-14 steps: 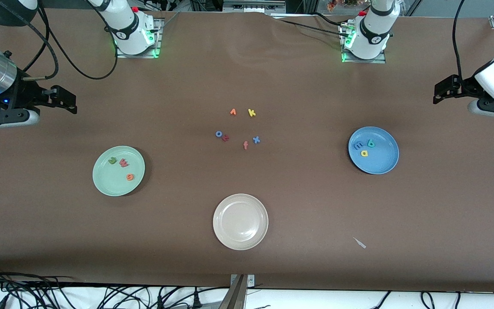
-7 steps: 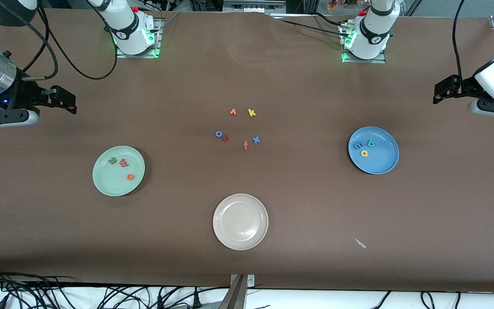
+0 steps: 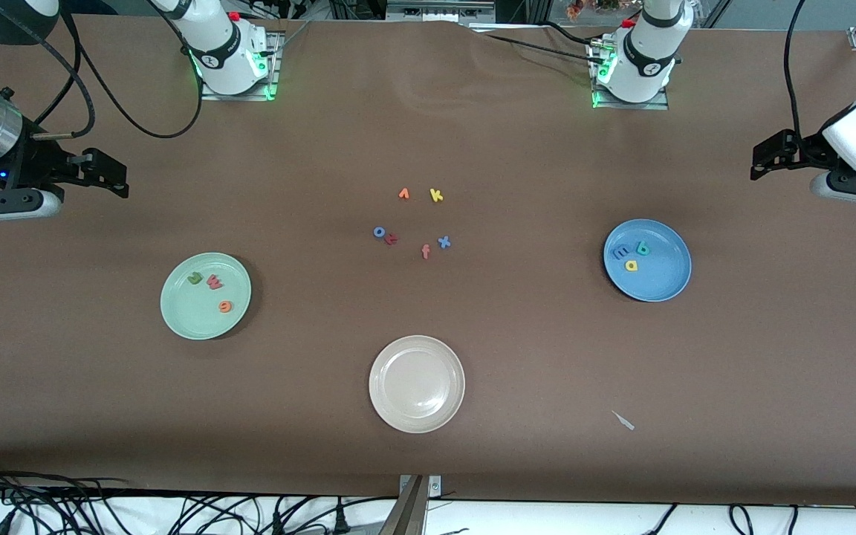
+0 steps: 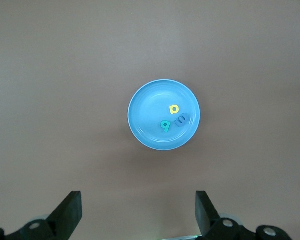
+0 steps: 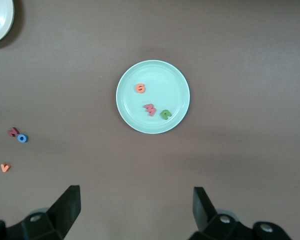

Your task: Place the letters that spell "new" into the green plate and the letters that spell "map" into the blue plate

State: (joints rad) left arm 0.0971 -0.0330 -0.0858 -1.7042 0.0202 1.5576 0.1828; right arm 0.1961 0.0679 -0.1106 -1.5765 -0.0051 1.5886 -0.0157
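Foam letters: n (image 3: 195,279), w (image 3: 214,281), e (image 3: 225,305) in green plate (image 3: 179,319); m (image 3: 620,253), a (image 3: 631,265), b (image 3: 643,248) in blue plate (image 3: 669,286); light, soft, thin, so pinch across edges. Left gripper (image 4: 137,212) and right gripper (image 5: 135,210) up high, jaws wide, empty

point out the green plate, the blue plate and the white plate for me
green plate (image 3: 189,319): front view, bare inside near its rim.
blue plate (image 3: 662,279): front view, bare inside, clear of the letters.
white plate (image 3: 417,384): front view, its bare middle.

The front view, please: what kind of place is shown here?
Probably a robotics lab. Two arms are bolted to a table under brown cloth, cables crowd its edge, and foam letters lie sorted in a green plate and a blue plate.
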